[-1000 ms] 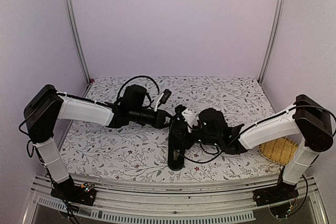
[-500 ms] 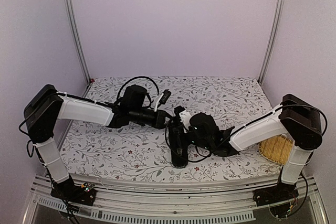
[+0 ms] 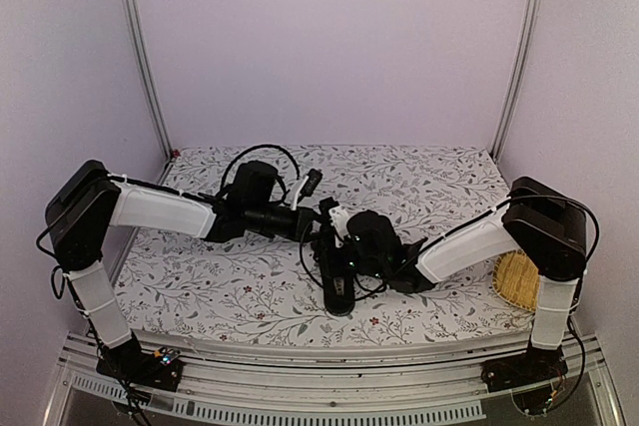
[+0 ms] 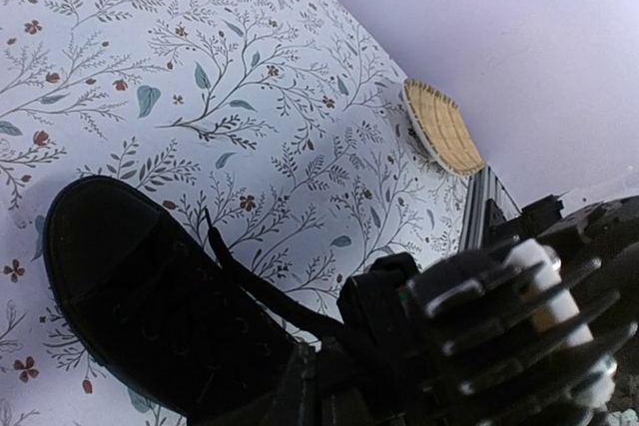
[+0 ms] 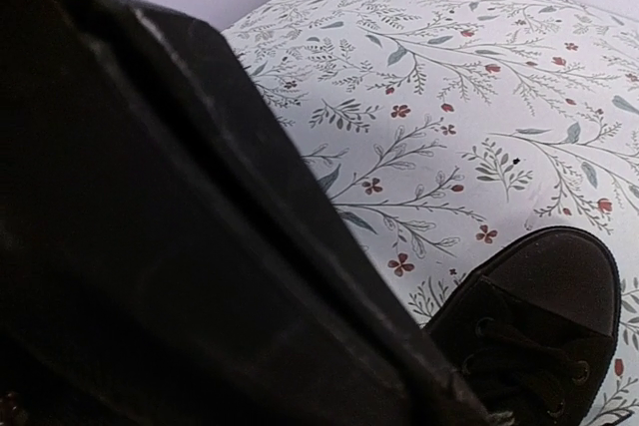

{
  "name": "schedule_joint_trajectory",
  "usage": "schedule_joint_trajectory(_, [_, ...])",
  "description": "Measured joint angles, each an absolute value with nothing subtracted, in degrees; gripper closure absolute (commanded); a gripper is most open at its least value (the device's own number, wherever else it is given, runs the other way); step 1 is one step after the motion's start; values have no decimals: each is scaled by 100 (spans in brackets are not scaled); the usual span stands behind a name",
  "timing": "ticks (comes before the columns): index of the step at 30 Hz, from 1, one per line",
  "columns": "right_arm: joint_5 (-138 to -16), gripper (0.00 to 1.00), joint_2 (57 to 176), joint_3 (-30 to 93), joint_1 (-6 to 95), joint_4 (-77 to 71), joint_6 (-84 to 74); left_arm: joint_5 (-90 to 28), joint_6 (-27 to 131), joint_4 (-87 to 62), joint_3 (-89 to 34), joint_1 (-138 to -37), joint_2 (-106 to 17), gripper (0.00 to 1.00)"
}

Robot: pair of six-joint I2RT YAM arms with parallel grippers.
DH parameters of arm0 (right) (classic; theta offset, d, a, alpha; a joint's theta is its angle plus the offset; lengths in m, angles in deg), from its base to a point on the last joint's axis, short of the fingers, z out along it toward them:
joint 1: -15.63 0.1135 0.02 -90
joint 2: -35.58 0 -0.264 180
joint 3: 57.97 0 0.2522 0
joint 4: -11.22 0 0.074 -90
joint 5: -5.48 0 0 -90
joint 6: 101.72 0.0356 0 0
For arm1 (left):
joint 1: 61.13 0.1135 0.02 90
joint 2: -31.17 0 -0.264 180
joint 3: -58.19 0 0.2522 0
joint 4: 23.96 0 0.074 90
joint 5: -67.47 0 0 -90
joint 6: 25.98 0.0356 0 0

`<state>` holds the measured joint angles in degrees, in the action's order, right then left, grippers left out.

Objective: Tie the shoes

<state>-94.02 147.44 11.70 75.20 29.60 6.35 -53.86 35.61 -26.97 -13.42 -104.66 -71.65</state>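
The black shoe (image 3: 337,288) lies on the flowered table, its toe toward the near edge. It also shows in the left wrist view (image 4: 130,286) and the right wrist view (image 5: 544,331). A thin black lace (image 4: 260,286) runs taut from the eyelets up to my left gripper (image 4: 324,386), which looks shut on it. In the top view my left gripper (image 3: 316,228) hovers over the shoe's lacing. My right gripper (image 3: 335,242) is pressed close beside it, and it also shows in the left wrist view (image 4: 479,326). A dark mass (image 5: 150,226) fills the right wrist view and hides those jaws.
A round wicker tray (image 3: 519,281) lies at the right edge of the table, and also shows in the left wrist view (image 4: 442,127). Metal posts (image 3: 140,57) stand at the back corners. The flowered cloth (image 3: 230,286) covers the table.
My right arm has shifted slightly left, its gripper still right beside the left gripper over the laces. The left arm has hardly moved.
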Motion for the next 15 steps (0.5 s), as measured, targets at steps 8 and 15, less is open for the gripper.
schedule_joint_trajectory(8, [-8090,98,14741,743,7168,3685,1428,-5498,3640,-2527,-1390,-10358,-7237,46])
schedule_joint_trajectory(15, [-7214,98,14741,562,6939,3989,1948,-5692,3944,-2452,-1086,-10184,-7067,18])
